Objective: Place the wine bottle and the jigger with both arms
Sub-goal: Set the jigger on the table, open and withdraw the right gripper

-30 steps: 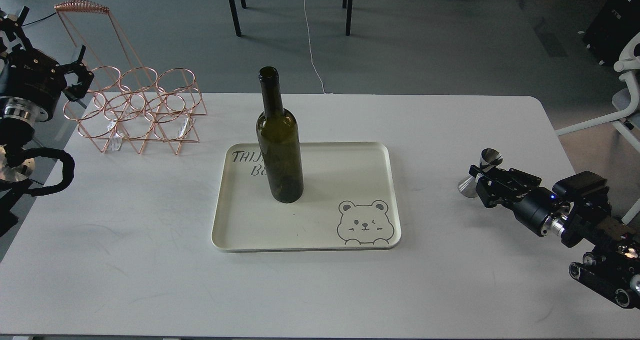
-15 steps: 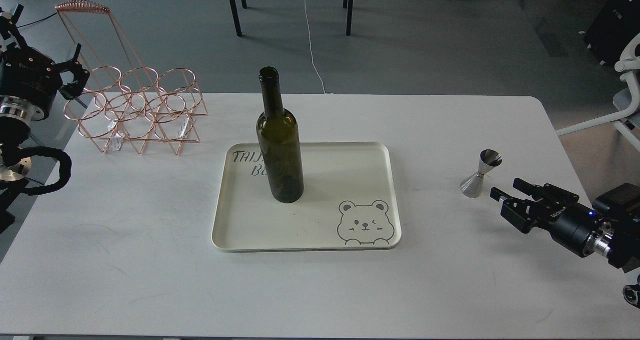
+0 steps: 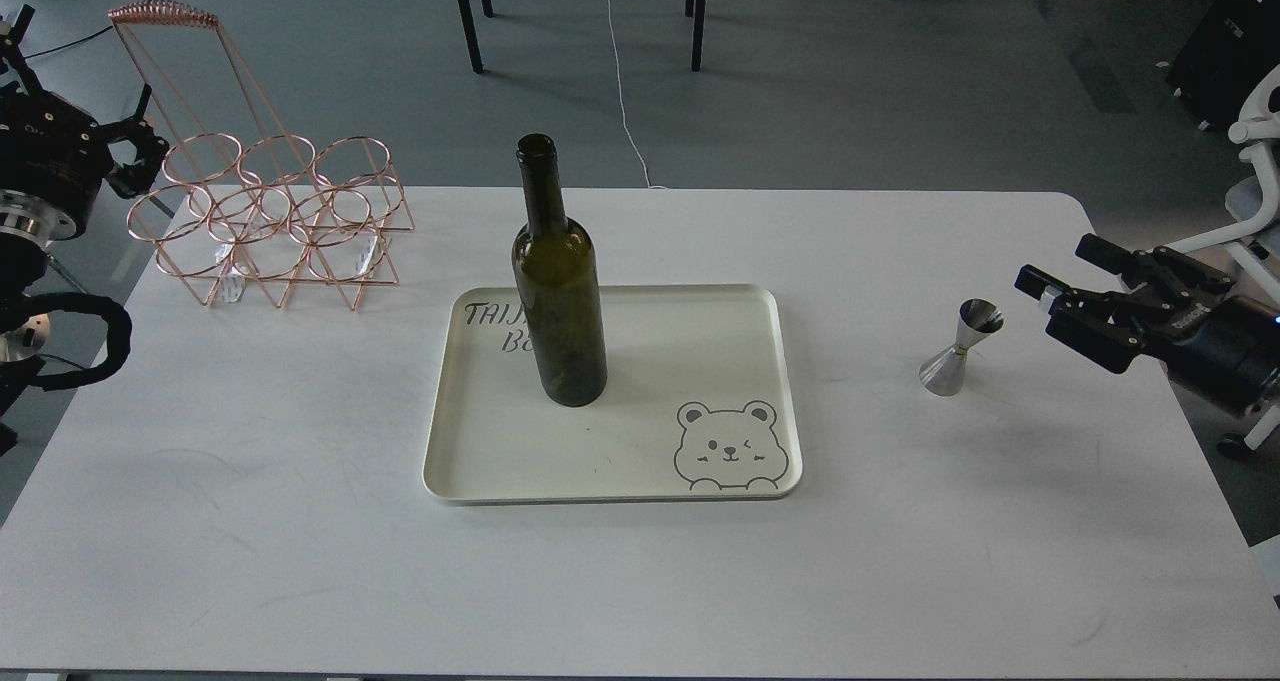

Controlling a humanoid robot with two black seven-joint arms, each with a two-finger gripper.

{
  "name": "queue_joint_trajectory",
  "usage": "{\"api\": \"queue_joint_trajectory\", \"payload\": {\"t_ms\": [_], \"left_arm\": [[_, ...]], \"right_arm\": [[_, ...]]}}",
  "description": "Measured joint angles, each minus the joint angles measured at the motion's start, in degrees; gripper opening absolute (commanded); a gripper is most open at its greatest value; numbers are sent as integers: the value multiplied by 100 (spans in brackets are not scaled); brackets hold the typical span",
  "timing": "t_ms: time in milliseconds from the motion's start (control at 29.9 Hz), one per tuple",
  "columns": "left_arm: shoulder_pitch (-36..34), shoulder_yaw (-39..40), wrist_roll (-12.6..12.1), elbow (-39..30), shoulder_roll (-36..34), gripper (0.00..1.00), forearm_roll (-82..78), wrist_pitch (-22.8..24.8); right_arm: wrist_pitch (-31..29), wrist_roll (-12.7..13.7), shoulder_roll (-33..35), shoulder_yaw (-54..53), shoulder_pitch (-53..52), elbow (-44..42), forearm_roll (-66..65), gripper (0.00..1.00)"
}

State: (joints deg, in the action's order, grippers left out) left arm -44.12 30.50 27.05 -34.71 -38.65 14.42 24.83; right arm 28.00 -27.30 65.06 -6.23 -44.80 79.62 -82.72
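Since the earlier frames, the right gripper has been drawn back from the jigger and lifted toward the right edge of the view, while the left gripper has been pulled slightly further left, beside the copper wire rack. Both items appear already set down: the wine bottle is seen upright on the cream tray, over its printed lettering, and the jigger is standing upright on the white counter, well to the right of the tray and free of any contact. The right jaws are seen spread and empty, just right of the jigger's top cup. The left jaws appear dark and small at the view's edge; they are spread wide. The step in hand is judged to be the retreat after placing. What remains is judged to be a clean withdrawal of both arms, with the jigger and rack left undisturbed.
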Motion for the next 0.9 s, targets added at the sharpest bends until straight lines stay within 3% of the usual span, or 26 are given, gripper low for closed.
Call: {"api": "queue_joint_trajectory", "payload": {"t_ms": [167,435,702,903], "left_arm": [[0,-23,-13,0,-92,98,0,30],[30,-107,-50,-290,-380,98,-18,58],[102,-141,-75,-1447,-1238,98,-16,15],[105,-584,-79,-2624,-2067,98,-285,-2]], "right_arm": [[0,3,-531,0,-772,-160,922,97],[-75,6,-1736,-272,-1594,-1336,2970,97],[-1333,6,-2413,-1217,-1564,-2343,5133,97],[-2299,6,-2612,-1608,-1315,-2719,7018,97]]}}
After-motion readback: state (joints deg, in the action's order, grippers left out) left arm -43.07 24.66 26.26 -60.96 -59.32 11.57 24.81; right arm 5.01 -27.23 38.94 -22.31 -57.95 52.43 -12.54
